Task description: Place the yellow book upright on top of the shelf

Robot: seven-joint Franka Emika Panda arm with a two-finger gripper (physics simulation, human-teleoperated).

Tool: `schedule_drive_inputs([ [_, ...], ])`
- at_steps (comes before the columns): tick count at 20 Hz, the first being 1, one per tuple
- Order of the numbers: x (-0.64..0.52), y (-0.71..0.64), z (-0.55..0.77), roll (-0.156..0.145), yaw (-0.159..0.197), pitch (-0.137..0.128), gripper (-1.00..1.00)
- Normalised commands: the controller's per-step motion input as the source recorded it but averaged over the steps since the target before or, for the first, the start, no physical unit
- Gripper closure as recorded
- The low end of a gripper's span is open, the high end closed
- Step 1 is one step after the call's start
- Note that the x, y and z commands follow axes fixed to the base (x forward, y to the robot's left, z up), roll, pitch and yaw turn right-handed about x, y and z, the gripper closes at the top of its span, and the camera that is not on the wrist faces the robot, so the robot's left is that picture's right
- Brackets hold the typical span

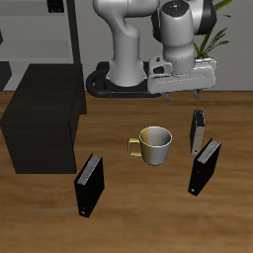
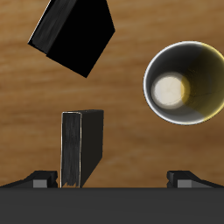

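The yellow book (image 1: 198,129) stands upright on the table beside the mug, thin and dark with a tan-yellow edge. In the wrist view the yellow book (image 2: 81,147) lies below the open jaws, nearer one fingertip (image 2: 39,179) than the other. My gripper (image 1: 186,96) hovers open and empty a little above the book; it also shows in the wrist view (image 2: 114,179). The shelf (image 1: 40,124), a large matte black cabinet with a flat top, stands at the far side of the table from the book.
A cream-yellow mug (image 1: 153,145) stands mid-table, also seen in the wrist view (image 2: 185,83). One black book (image 1: 205,166) stands just in front of the yellow book, shown in the wrist view (image 2: 74,35). Another black book (image 1: 89,184) stands near the front edge.
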Motion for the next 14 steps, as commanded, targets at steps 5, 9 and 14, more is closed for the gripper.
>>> schedule_drive_inputs([
  [5, -0.05, 0.05, -0.11, -0.03, 0.017, -0.05, -1.0],
  [9, -0.1, 0.31, -0.26, -0.005, 0.008, -0.005, -1.0],
  [14, -0.06, 0.25, -0.19, 0.006, 0.024, -0.012, -1.0],
])
